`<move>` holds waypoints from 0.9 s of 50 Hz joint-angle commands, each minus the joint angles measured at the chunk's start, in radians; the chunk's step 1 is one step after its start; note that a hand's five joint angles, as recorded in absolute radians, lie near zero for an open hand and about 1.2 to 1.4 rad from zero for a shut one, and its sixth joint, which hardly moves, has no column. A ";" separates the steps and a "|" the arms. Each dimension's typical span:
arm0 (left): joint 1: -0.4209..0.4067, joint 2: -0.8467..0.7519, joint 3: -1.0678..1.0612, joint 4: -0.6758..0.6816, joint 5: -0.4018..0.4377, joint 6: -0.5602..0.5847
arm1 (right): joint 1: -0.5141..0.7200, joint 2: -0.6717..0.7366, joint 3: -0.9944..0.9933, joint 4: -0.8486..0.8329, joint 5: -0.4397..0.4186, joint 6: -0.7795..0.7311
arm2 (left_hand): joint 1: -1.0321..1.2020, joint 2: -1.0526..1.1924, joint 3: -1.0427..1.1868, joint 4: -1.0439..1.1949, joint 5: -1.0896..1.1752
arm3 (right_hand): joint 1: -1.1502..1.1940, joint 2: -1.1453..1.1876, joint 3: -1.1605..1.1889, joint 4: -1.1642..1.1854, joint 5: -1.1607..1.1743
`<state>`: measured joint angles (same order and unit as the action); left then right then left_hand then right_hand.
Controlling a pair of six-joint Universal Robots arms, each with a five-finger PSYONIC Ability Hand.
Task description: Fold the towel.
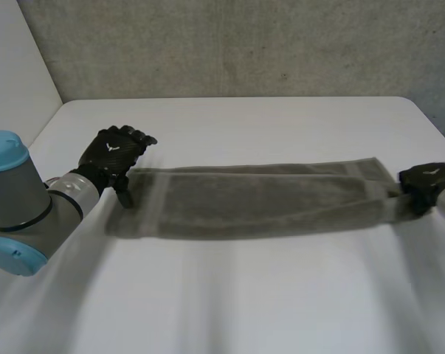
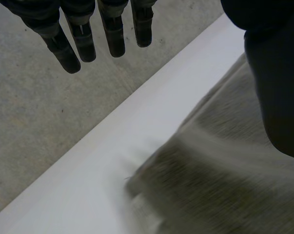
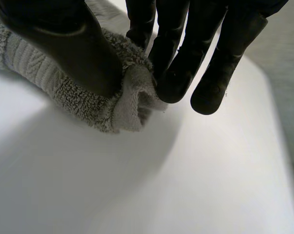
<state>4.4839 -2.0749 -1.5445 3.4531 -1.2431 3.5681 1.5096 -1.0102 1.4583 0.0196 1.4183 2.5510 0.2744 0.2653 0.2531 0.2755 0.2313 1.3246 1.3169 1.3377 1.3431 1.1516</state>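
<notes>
A: Where's the towel?
B: On the table. Long narrow strip, already doubled lengthwise, lying across between the two hands.
A: Right hand?
B: At the strip's right end, low on the table. Its thumb and fingers pinch a bunched bit of the end edge. Probably gripped there so that end can be carried over to the other one.
A: Left hand?
B: At the left end, by the far corner. Its fingers are straight and spread, off the cloth, gripping nothing. The thumb hangs over the towel; can't tell if it touches.
A: Why park it there?
B: My guess is to pin or take that end when the right end comes across.
A: Progress?
B: Lengthwise fold looks done, crosswise fold not yet.
</notes>
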 commanded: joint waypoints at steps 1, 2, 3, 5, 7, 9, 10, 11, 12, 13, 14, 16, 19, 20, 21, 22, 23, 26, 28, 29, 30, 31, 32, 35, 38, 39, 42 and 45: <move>0.008 0.051 -0.022 0.000 -0.001 0.000 | -0.086 -0.071 -0.007 0.005 0.074 -0.242 | -0.061 -0.052 -0.040 -0.062 -0.192 | 0.072 0.079 0.059 0.053 0.070; 0.011 0.061 -0.026 0.000 -0.001 0.000 | -0.098 -0.074 -0.015 0.002 0.077 -0.283 | -0.061 -0.052 -0.040 -0.062 -0.192 | 0.072 0.079 0.059 0.053 0.070; 0.012 0.068 -0.026 0.000 -0.001 -0.002 | -0.094 -0.085 -0.035 -0.003 0.086 -0.300 | -0.064 -0.055 -0.043 -0.065 -0.195 | 0.072 0.079 0.059 0.053 0.070; 0.014 0.073 -0.023 0.000 -0.004 -0.002 | -0.065 -0.100 -0.070 0.002 0.096 -0.285 | -0.064 -0.055 -0.043 -0.065 -0.195 | 0.072 0.079 0.059 0.053 0.070; 0.014 0.078 -0.019 0.001 -0.007 -0.002 | 0.054 -0.132 -0.139 -0.001 0.100 -0.209 | -0.064 -0.055 -0.043 -0.065 -0.195 | 0.072 0.079 0.059 0.053 0.070; 0.014 0.081 -0.014 0.001 -0.009 -0.003 | 0.111 -0.139 -0.165 -0.007 0.094 -0.162 | -0.067 -0.058 -0.045 -0.068 -0.198 | 0.072 0.079 0.059 0.053 0.070; 0.012 0.081 -0.012 0.001 -0.010 -0.003 | 0.171 -0.140 -0.191 -0.012 0.087 -0.123 | -0.067 -0.058 -0.045 -0.068 -0.198 | 0.072 0.079 0.059 0.053 0.070; 0.012 0.081 -0.012 0.001 -0.010 -0.003 | 0.172 -0.140 -0.191 -0.012 0.087 -0.123 | -0.067 -0.058 -0.045 -0.068 -0.198 | 0.072 0.079 0.059 0.053 0.070; 0.006 0.082 -0.011 0.003 -0.012 -0.003 | 0.246 -0.140 -0.212 -0.021 0.074 -0.097 | -0.064 -0.055 -0.043 -0.065 -0.195 | 0.072 0.079 0.059 0.053 0.070; 0.001 0.084 -0.011 0.003 -0.013 -0.003 | 0.339 -0.131 -0.232 -0.038 0.059 -0.089 | -0.064 -0.055 -0.043 -0.065 -0.195 | 0.072 0.079 0.059 0.053 0.070; 0.001 0.084 -0.011 0.003 -0.013 -0.003 | 0.340 -0.131 -0.233 -0.038 0.059 -0.089 | -0.064 -0.055 -0.043 -0.065 -0.195 | 0.072 0.079 0.059 0.053 0.070; -0.003 0.085 -0.012 0.006 -0.013 -0.005 | 0.513 -0.105 -0.240 -0.098 0.019 -0.090 | -0.064 -0.055 -0.043 -0.065 -0.195 | 0.072 0.079 0.059 0.053 0.070; -0.012 0.085 -0.009 0.008 -0.013 -0.014 | 0.650 -0.036 -0.239 -0.162 -0.024 -0.086 | -0.064 -0.055 -0.043 -0.065 -0.195 | 0.072 0.079 0.059 0.053 0.070; -0.012 0.085 -0.009 0.008 -0.013 -0.014 | 0.650 -0.036 -0.239 -0.162 -0.024 -0.086 | -0.064 -0.055 -0.043 -0.065 -0.195 | 0.072 0.079 0.059 0.053 0.070; -0.020 0.085 -0.008 0.008 -0.013 -0.021 | 0.696 0.003 -0.240 -0.181 -0.039 -0.083 | -0.064 -0.055 -0.043 -0.065 -0.195 | 0.072 0.079 0.059 0.053 0.070; -0.025 0.085 -0.006 0.008 -0.013 -0.026 | 0.736 0.045 -0.243 -0.194 -0.053 -0.083 | -0.064 -0.055 -0.043 -0.065 -0.195 | 0.072 0.079 0.059 0.053 0.070; -0.025 0.085 -0.006 0.008 -0.013 -0.026 | 0.736 0.045 -0.243 -0.195 -0.053 -0.083 | -0.064 -0.055 -0.043 -0.065 -0.195 | 0.072 0.079 0.059 0.053 0.070; -0.031 0.084 -0.006 0.009 -0.015 -0.032 | 0.790 0.134 -0.253 -0.201 -0.064 -0.089 | -0.064 -0.055 -0.043 -0.065 -0.195 | 0.072 0.079 0.059 0.053 0.070; -0.040 0.084 -0.006 0.009 -0.015 -0.032 | 0.808 0.197 -0.263 -0.199 -0.065 -0.084 | -0.064 -0.055 -0.043 -0.065 -0.195 | -0.131 -0.123 -0.144 -0.149 -0.132; -0.052 0.082 -0.006 0.009 -0.015 -0.032 | 0.808 0.209 -0.263 -0.201 -0.065 -0.081 | -0.064 -0.055 -0.043 -0.065 -0.195 | -0.580 -0.573 -0.594 -0.599 -0.582; -0.052 0.082 -0.006 0.009 -0.015 -0.032 | 0.808 0.209 -0.263 -0.201 -0.065 -0.081 | -0.064 -0.055 -0.043 -0.065 -0.195 | -0.585 -0.577 -0.598 -0.603 -0.586; -0.061 0.082 -0.006 0.009 -0.015 -0.032 | 0.805 0.208 -0.260 -0.202 -0.065 -0.075 | -0.064 -0.055 -0.043 -0.065 -0.195 | -0.954 -0.946 -0.967 -0.973 -0.956; -0.068 0.081 -0.006 0.009 -0.015 -0.032 | 0.802 0.203 -0.253 -0.202 -0.068 -0.065 | -0.064 -0.055 -0.043 -0.065 -0.195 | -1.100 -1.093 -1.113 -1.119 -1.102; -0.081 0.082 -0.006 0.009 -0.015 -0.034 | 0.787 0.152 -0.233 -0.204 -0.073 0.009 | -0.061 -0.052 -0.040 -0.062 -0.192 | -1.150 -1.142 -1.163 -1.169 -1.152; -0.110 0.082 -0.006 0.011 -0.015 -0.035 | 0.718 0.052 -0.187 -0.201 -0.078 0.131 | -0.061 -0.052 -0.040 -0.062 -0.192 | -1.150 -1.142 -1.163 -1.169 -1.152; -0.111 0.082 -0.006 0.011 -0.015 -0.035 | 0.718 0.051 -0.187 -0.201 -0.078 0.132 | -0.061 -0.052 -0.040 -0.062 -0.192 | -1.150 -1.142 -1.163 -1.169 -1.152; -0.163 0.082 -0.008 0.009 -0.025 -0.041 | 0.603 -0.072 -0.104 -0.184 -0.101 0.271 | -0.061 -0.052 -0.040 -0.062 -0.192 | -1.150 -1.142 -1.163 -1.169 -1.152; -0.204 0.082 -0.006 0.009 -0.038 -0.058 | 0.560 -0.125 -0.038 -0.162 -0.113 0.288 | -0.061 -0.052 -0.040 -0.062 -0.192 | -1.150 -1.142 -1.163 -1.169 -1.152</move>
<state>4.3609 -1.9929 -1.5514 3.4629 -1.2608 3.5317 2.2041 -0.9759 1.2877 -0.1759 1.3351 2.7066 0.2744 0.2653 0.2531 0.2755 0.2314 0.2331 0.2524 0.2489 0.2561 0.0599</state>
